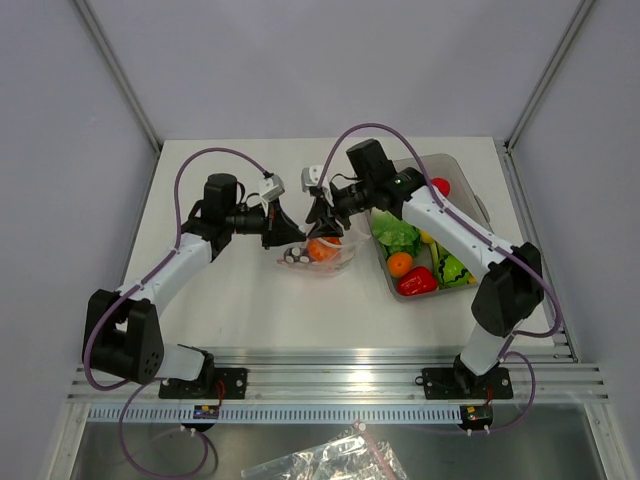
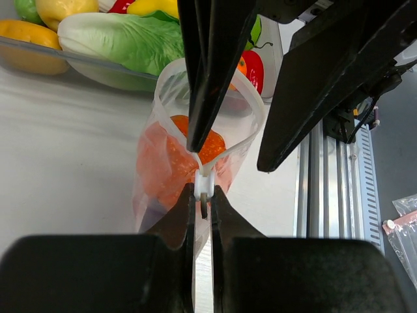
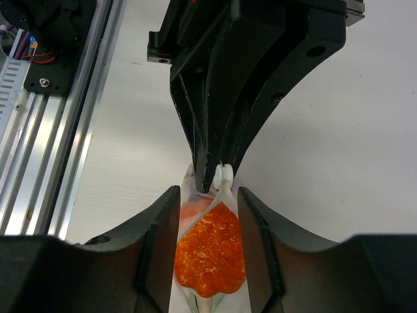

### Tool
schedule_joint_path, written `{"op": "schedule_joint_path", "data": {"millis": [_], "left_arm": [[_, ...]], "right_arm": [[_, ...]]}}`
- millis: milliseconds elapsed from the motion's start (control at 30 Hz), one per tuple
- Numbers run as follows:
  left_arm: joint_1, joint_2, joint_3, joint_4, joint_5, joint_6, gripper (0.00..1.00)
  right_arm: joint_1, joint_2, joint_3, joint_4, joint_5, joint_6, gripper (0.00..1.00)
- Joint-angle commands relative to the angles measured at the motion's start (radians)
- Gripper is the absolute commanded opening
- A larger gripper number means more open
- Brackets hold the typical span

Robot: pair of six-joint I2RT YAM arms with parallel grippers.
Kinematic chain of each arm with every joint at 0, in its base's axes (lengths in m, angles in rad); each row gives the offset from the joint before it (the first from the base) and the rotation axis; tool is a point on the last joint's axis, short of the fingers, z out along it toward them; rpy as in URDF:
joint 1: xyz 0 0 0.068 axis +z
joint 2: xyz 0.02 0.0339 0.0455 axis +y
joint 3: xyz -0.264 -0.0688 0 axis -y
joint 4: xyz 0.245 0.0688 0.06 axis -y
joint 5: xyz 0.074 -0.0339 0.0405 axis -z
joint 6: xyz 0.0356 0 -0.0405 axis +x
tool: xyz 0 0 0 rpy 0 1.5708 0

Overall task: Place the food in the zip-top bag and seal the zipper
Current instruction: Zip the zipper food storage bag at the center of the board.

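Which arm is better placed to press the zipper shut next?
Right, probably. The right fingers stand open either side of the zip-top bag, food inside, free to close on the gaping zipper. The left fingers are shut on the zipper's end, anchoring it.

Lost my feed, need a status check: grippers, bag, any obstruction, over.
Left gripper shut on zipper end. Right gripper open, straddling bag. Orange food inside, not sealed. Nothing else in the way.

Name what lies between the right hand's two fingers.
The zip-top bag, with an orange food piece inside, fills the gap between the fingers of the right hand, as the right wrist view shows.
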Motion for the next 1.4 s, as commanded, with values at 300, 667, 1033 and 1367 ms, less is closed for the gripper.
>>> {"op": "schedule_joint_path", "data": {"millis": [300, 667, 1033, 1367], "left_arm": [[0.004, -0.010, 0.045, 0.033, 0.046, 0.008, 0.00], [0.004, -0.012, 0.047, 0.033, 0.045, 0.011, 0.00], [0.006, -0.016, 0.058, -0.025, 0.023, 0.063, 0.00], [0.018, 0.011, 0.102, -0.256, 0.020, 0.251, 0.48]], "right_arm": [[0.019, 0.091, 0.128, -0.007, -0.076, 0.042, 0.41], [0.019, 0.125, 0.145, -0.031, -0.074, 0.044, 0.23], [0.015, 0.108, 0.141, -0.019, -0.054, 0.059, 0.00], [0.014, 0.097, 0.118, 0.049, -0.061, 0.122, 0.00]]}}
